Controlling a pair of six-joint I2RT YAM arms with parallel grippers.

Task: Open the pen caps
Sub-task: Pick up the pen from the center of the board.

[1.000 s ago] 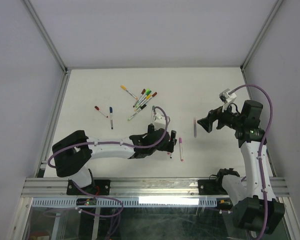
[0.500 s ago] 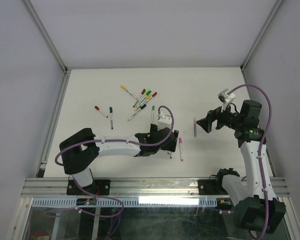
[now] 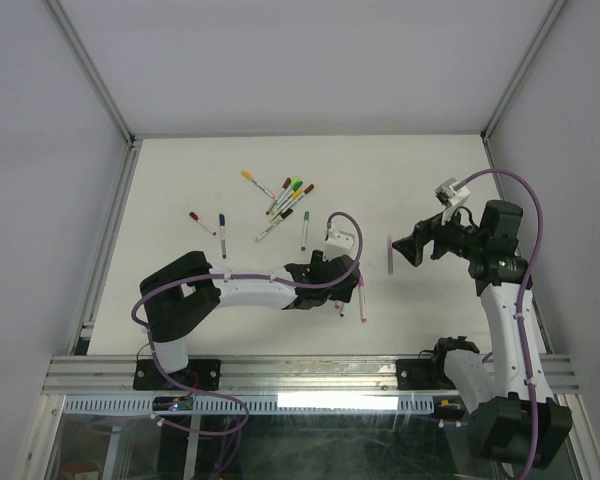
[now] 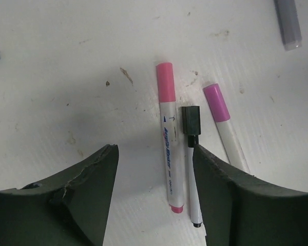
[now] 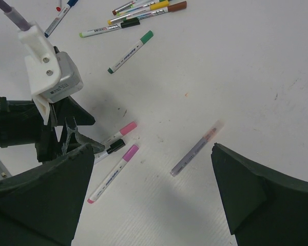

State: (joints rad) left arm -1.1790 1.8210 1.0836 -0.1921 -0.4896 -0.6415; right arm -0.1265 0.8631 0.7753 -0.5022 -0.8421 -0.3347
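My left gripper (image 3: pixel 343 290) is open and low over the table; in its wrist view (image 4: pixel 155 154) the jaws straddle a pink-capped pen (image 4: pixel 168 154) and a thin black-capped pen (image 4: pixel 192 164). The pink cap (image 4: pixel 165 82) and black cap (image 4: pixel 191 119) are on their pens. A purple-capped pen (image 4: pixel 225 128) lies just right of them, outside the jaws. My right gripper (image 3: pixel 408 247) is open and empty, held above a grey pen (image 5: pixel 195 148). The left wrist camera block (image 5: pixel 49 66) shows in the right wrist view.
Several capped pens lie bunched at the back centre (image 3: pixel 288 197), with a yellow one (image 3: pixel 256 182) beside them. A green pen (image 3: pixel 304 229) lies alone. Red (image 3: pixel 201 221) and blue (image 3: pixel 222 221) pens lie at the left. Frame rails border the table.
My left gripper has lowered a little and shifted slightly to the right toward the pink and purple pens. My right arm has hardly moved.
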